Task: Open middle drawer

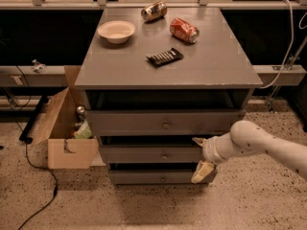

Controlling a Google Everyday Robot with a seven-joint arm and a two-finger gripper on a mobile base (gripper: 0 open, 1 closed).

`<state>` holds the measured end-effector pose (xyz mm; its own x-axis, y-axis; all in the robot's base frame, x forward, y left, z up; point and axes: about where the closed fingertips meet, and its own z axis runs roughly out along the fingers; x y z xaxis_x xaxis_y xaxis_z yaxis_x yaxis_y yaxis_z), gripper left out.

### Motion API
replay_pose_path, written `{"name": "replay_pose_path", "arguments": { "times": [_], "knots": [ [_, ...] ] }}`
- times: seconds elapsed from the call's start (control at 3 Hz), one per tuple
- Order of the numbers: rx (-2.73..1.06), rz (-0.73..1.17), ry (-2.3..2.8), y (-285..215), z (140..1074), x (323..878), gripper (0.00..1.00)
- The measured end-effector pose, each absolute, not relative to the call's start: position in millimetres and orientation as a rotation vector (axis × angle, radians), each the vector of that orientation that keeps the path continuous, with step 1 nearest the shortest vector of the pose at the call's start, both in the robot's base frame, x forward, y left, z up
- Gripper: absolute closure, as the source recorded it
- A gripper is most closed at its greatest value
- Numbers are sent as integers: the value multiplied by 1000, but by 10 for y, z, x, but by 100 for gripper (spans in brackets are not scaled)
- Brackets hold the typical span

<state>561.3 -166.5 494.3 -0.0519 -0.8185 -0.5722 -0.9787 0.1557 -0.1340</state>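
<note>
The grey cabinet has three drawers. The middle drawer (144, 154) is the second front, with a small round knob (164, 156); it looks shut, flush with the others. My gripper (199, 156) is at the right end of that drawer front, to the right of the knob. It is open, with one fingertip (197, 140) at the drawer's top edge and the other (200, 172) down by the bottom drawer (153, 177). It holds nothing. My white arm (259, 140) comes in from the right.
On the cabinet top (211, 66) lie a white bowl (116, 31), two tipped cans (154, 11) (183, 29) and a dark snack bar (164, 57). An open cardboard box (67, 128) stands on the floor to the left, with a black cable (36, 176) beside it.
</note>
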Motion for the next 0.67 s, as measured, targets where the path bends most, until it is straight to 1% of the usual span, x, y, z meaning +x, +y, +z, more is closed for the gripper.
{"name": "replay_pose_path", "arguments": {
  "times": [0.33,0.67],
  "knots": [
    [-1803,331,1850,-1627,4651,5918,0],
    [-1845,297,1830,-1640,4474,6092,0]
  ]
}}
